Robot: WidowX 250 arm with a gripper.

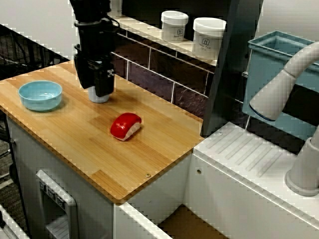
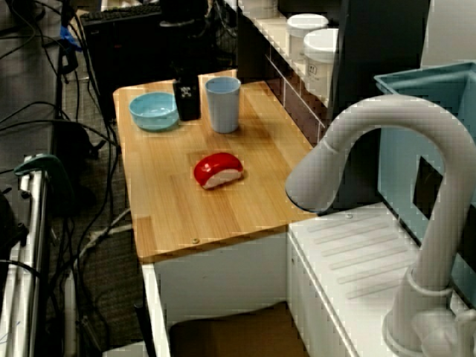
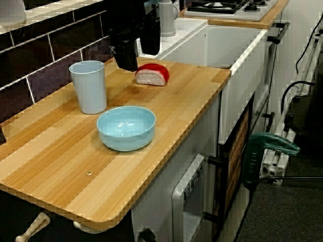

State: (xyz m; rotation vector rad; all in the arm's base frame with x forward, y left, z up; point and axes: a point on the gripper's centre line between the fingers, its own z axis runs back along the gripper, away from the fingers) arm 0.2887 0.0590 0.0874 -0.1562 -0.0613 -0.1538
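Observation:
In the front view my black gripper (image 1: 97, 87) hangs low over the wooden counter (image 1: 75, 139), covering most of a pale blue cup (image 1: 99, 98). The view from the sink side puts the gripper (image 2: 187, 104) beside the cup (image 2: 223, 104), between it and a light blue bowl (image 2: 154, 111). Seen from the counter's end, the gripper (image 3: 138, 53) stands open with nothing between its fingers. There it sits above the counter between the cup (image 3: 89, 86) and a red-and-white block (image 3: 152, 74). The bowl (image 3: 126, 127) is empty.
Two white jars (image 1: 174, 25) (image 1: 208, 37) stand on the tiled ledge behind the counter. A grey faucet (image 1: 289, 79), a teal bin (image 1: 279, 55) and a white ribbed drainboard (image 1: 249, 154) lie to the right. The counter's front edge drops to cabinets.

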